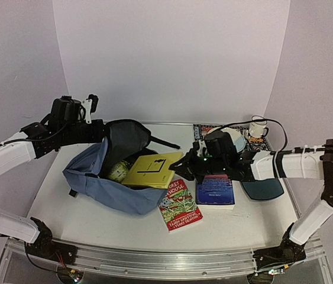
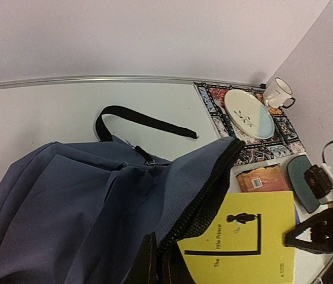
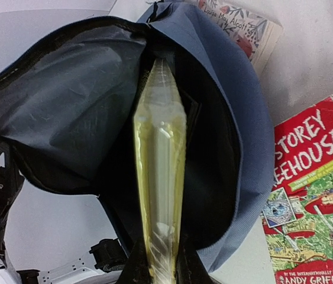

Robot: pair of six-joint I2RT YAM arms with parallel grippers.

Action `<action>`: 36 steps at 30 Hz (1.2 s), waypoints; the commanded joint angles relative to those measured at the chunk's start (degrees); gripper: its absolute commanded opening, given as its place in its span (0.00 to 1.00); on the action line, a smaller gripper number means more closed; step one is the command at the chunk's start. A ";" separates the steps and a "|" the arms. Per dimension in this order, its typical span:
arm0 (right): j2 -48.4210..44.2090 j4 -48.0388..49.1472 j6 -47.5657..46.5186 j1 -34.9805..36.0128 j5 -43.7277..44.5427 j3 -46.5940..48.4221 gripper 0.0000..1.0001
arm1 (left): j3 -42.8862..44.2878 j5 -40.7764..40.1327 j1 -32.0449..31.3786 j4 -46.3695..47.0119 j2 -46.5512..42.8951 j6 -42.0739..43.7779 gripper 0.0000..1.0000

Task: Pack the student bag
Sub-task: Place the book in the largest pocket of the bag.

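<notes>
While the bag (image 1: 95, 183) lies on its side on the table (image 1: 125, 236), mouth facing the right jaws, the left gripper (image 2: 157, 263) has its jaws pinched on the zipper rim of the top flap and holds the opening up and wide.

The right gripper (image 3: 157, 266) is clamped on the near edge of the yellow book (image 1: 151, 170). The book runs straight out ahead of those jaws. Its far end is past the rim and over the dark lining, and the rest is outside. So I'd call this mid-insert: partway in, not let go yet. Something yellowish sits deeper inside, can't tell what.

Left to do, far as I can see:
- the blue book (image 1: 215, 192), right under the right gripper
- the red book (image 1: 180, 205), just beside that one, out on the table
- another paperback (image 3: 237, 26), poking out past the bag's edge

No idea if the plate (image 2: 248, 112) and mug (image 2: 280, 93), well behind the right jaws, go in too. The zipper is open, so closing is also left.
</notes>
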 commanded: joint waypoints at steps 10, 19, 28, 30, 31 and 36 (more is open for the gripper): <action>15.39 10.18 2.88 5.88 6.49 18.30 0.00 | -3.66 11.91 0.31 8.68 -8.56 -1.44 0.00; 30.54 5.18 1.28 8.91 8.24 32.59 0.00 | -6.71 11.29 0.31 6.38 -12.83 -1.73 0.00; 37.87 -8.60 -7.32 9.70 1.76 45.38 0.41 | -6.27 -2.84 0.31 -2.99 -15.35 -0.17 0.00; 36.83 -11.42 -9.42 9.63 0.81 45.67 0.55 | -5.79 -5.88 0.29 -5.84 -14.53 -0.32 0.00; 36.70 -11.90 -9.81 9.63 0.67 45.76 0.56 | -5.77 -6.37 0.35 -6.14 -14.42 -0.36 0.00; 32.04 -20.27 -17.96 9.65 -0.02 45.54 0.74 | -3.33 -17.29 0.40 -13.74 -12.24 0.76 0.00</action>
